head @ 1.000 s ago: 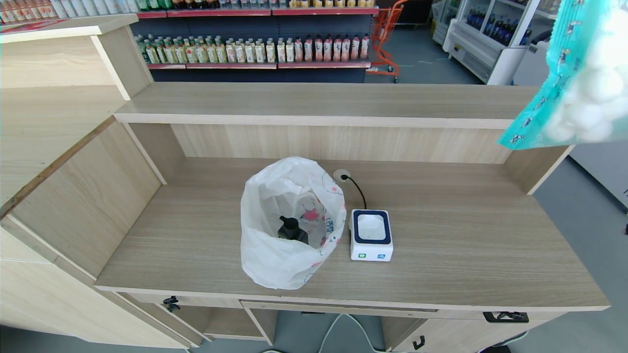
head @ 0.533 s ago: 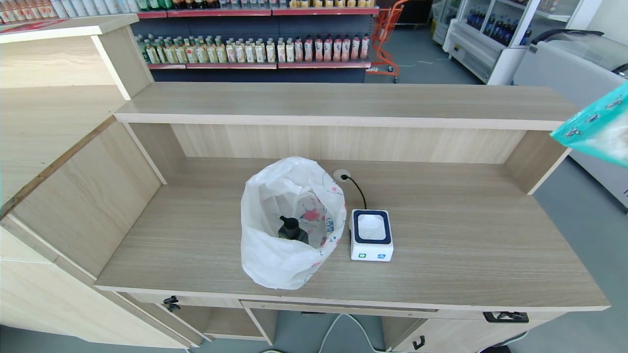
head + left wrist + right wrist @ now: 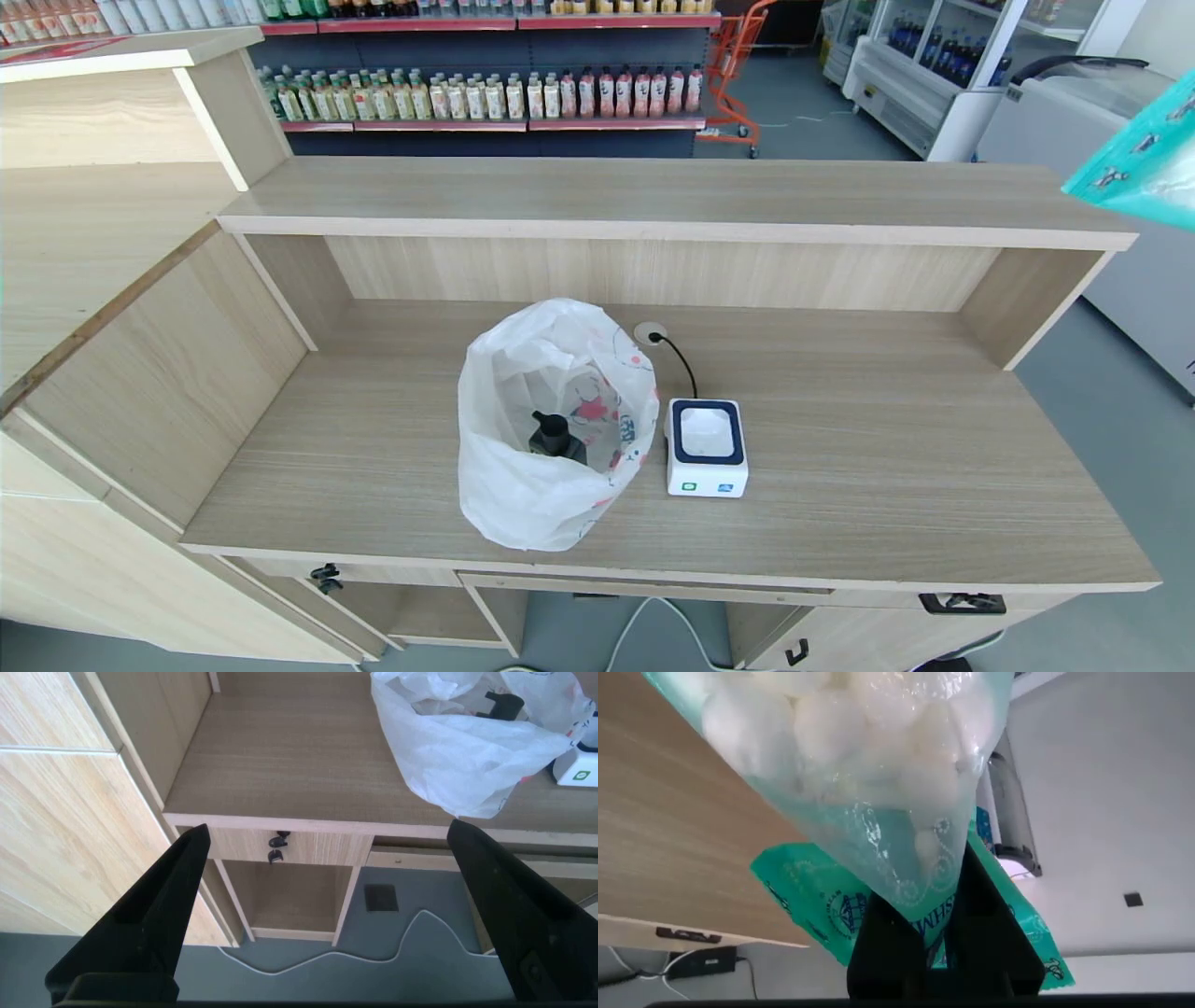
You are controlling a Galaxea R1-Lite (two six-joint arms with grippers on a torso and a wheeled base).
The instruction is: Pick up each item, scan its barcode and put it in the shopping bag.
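Retreating packet: teal-edged packet (image 3: 1141, 159) of white balls, large at 2 o'clock of the head view a second ago, now only a corner at that edge.
Meaning for task: carried wide of the counter (image 3: 887, 448), so scan and bagging judged still ahead.
Right gripper (image 3: 938, 929): clamped on the packet's teal header, clear pouch of balls bulging past the fingers.
Scanner (image 3: 707, 446): mid-counter, well apart from the packet, toward 8 o'clock of it.
Shopping bag (image 3: 546, 429): touching the scanner at its 9 o'clock, mouth open, dark-capped bottle (image 3: 555, 437) inside.
Left gripper (image 3: 322, 905): fingers spread wide on nothing, raised before the counter's front edge.
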